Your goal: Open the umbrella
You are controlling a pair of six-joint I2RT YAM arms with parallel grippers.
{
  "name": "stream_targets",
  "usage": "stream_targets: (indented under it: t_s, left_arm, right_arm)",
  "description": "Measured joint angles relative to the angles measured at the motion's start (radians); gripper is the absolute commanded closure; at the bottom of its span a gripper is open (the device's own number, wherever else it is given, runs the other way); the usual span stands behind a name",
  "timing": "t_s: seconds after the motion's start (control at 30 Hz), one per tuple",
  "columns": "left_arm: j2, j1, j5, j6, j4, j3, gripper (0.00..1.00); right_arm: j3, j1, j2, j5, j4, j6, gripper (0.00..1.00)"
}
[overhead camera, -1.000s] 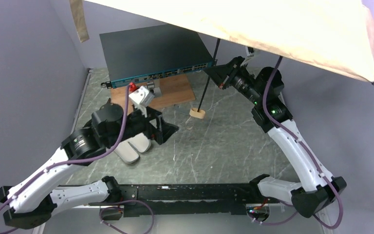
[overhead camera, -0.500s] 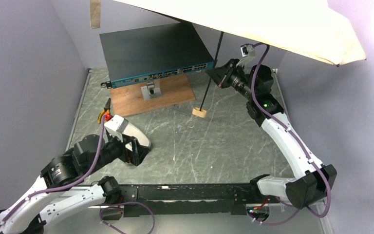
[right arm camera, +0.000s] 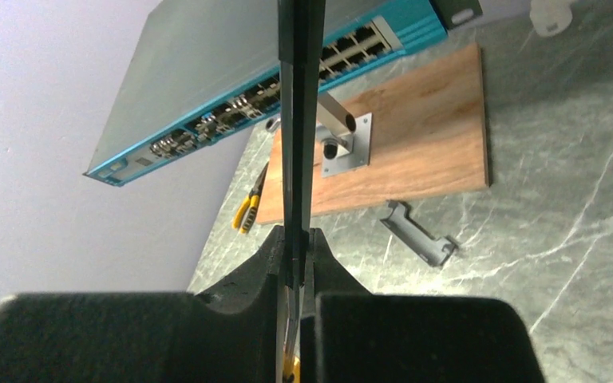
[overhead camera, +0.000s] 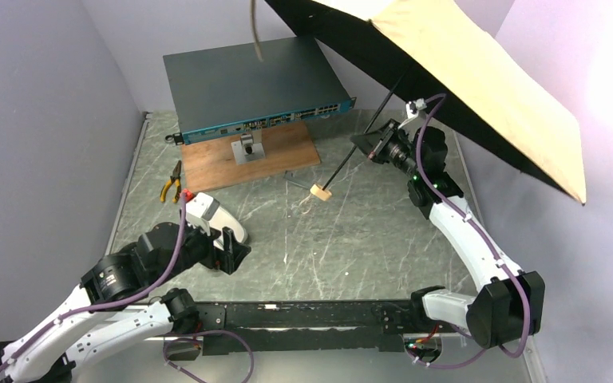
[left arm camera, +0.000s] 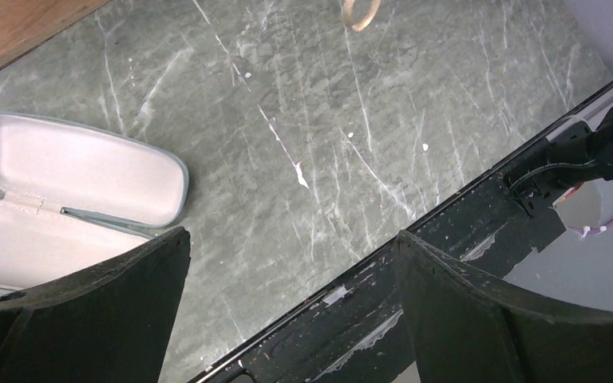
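The umbrella point(overhead camera: 479, 88) is spread open, its cream canopy with black lining tilted over the table's right back. Its thin black shaft point(overhead camera: 363, 146) runs down left to the small tan handle point(overhead camera: 320, 191), just above the table. A beige strap point(overhead camera: 255, 32) hangs at the top. My right gripper point(overhead camera: 373, 146) is shut on the shaft, which shows between its fingers in the right wrist view point(right arm camera: 297, 144). My left gripper point(overhead camera: 234, 254) is open and empty at the front left, well above the table; its fingers point(left arm camera: 96, 295) frame bare table.
A whitish open case point(overhead camera: 211, 219) lies beside my left gripper, also in the left wrist view point(left arm camera: 64, 199). A network switch point(overhead camera: 247, 84), a wooden board point(overhead camera: 247, 155) with a metal bracket point(overhead camera: 247, 148), yellow pliers point(overhead camera: 170, 183) and a grey clip point(right arm camera: 417, 233) lie behind.
The umbrella has tilted over to the right, its handle swinging slightly left and down towards the table. My left arm pulled back to the front left, towards the case.
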Motion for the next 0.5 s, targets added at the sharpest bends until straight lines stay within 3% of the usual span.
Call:
stream_targets:
  t_s: [0.27,0.5]
  left_arm:
    - [0.0,0.0,0.006,-0.016,0.031,-0.051,0.01]
    - [0.0,0.0,-0.076,-0.023,0.072,-0.102,0.01]
  right_arm:
    - [-0.075,0.0,-0.023,0.005,0.006,0.011,0.99]
    - [-0.097,-0.001,-0.035,0.01,0.014,-0.052,0.78]
